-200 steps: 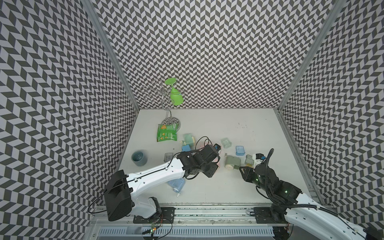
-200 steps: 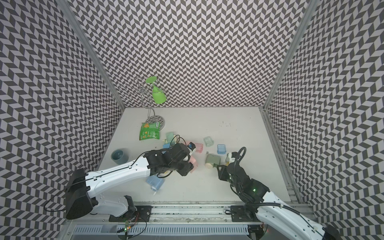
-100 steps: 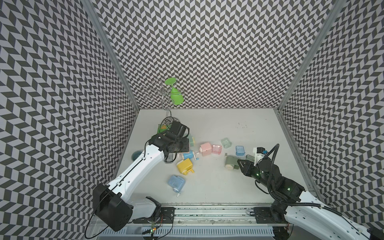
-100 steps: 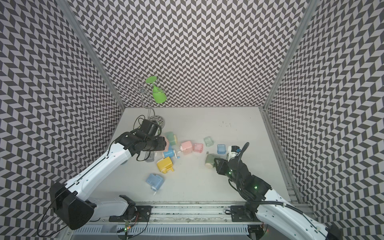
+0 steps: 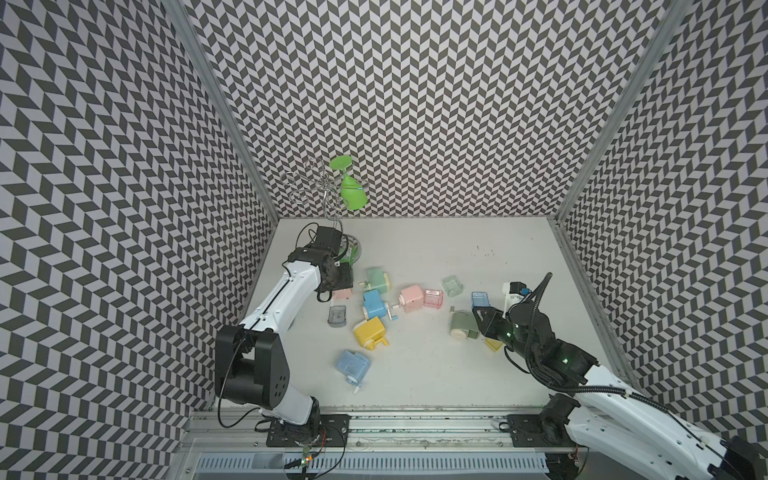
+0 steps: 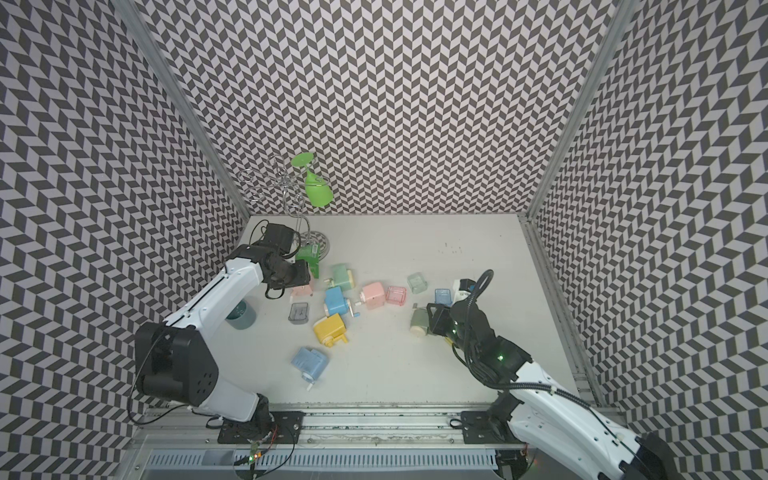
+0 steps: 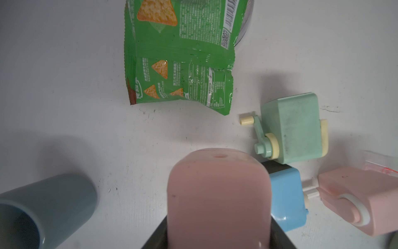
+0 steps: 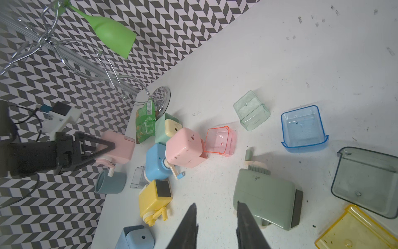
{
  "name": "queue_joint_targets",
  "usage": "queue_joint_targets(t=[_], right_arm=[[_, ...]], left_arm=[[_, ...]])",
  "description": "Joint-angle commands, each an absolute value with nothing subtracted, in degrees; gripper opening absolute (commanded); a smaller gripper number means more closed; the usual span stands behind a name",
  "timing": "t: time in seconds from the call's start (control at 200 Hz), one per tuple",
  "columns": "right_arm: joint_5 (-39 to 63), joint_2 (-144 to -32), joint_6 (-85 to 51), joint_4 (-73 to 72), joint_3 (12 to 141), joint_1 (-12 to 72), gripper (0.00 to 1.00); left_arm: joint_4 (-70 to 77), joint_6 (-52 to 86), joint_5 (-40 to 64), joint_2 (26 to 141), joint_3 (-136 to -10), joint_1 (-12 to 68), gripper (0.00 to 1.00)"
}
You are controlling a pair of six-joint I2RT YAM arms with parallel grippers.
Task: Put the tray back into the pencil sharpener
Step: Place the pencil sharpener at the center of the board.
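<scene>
My left gripper is shut on a pink pencil sharpener at the back left, just above the table. A second pink sharpener lies mid-table, with a clear pink tray right beside it. Loose green and blue trays lie further right. Grey and yellow trays sit by my right arm. My right gripper is open and holds nothing, beside an olive sharpener.
Pale-green, blue, yellow and light-blue sharpeners lie scattered, with a small clear grey tray among them. A blue-grey cup, a green snack bag and a wire rack with a green glass stand at the back left.
My left arm has swung from the middle of the table to the back left, uncovering the sharpeners there. The right arm has moved slightly away from the front edge.
</scene>
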State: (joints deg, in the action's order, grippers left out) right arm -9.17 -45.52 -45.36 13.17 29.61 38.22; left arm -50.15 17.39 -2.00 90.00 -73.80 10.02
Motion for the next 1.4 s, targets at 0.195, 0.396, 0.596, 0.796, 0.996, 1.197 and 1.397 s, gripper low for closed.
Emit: queue_joint_targets(t=[0.195, 0.396, 0.596, 0.796, 0.996, 1.197, 1.397], right_arm=[[-6.5, -47.5, -43.1, 8.9, 30.7, 34.2, 0.32], [-5.9, -47.2, -42.9, 9.3, 29.8, 32.7, 0.32], [-5.9, -47.0, -42.5, 10.0, 30.0, 32.2, 0.32], [-5.6, -46.1, -42.5, 10.8, 29.9, 32.1, 0.32], [-5.4, -45.8, -42.3, 11.1, 29.6, 32.0, 0.32], [-5.4, -45.9, -41.5, 11.8, 30.0, 32.0, 0.32], [-5.5, -47.1, -39.3, 13.5, 31.5, 32.0, 0.32]], left_arm=[[-48.1, 13.0, -2.5, 99.4, -78.4, 9.2, 0.00], [-44.5, 12.5, -1.5, 103.3, -78.1, 8.9, 0.00], [-42.5, 12.0, -0.8, 106.5, -78.3, 8.5, 0.05], [-41.9, 11.6, -1.4, 106.8, -77.5, 8.4, 0.59], [-41.7, 11.0, -1.4, 105.8, -77.0, 8.4, 0.75], [-41.8, 10.2, -2.2, 103.2, -76.6, 8.5, 0.78], [-41.6, 8.7, -5.2, 95.4, -75.2, 9.0, 0.79]])
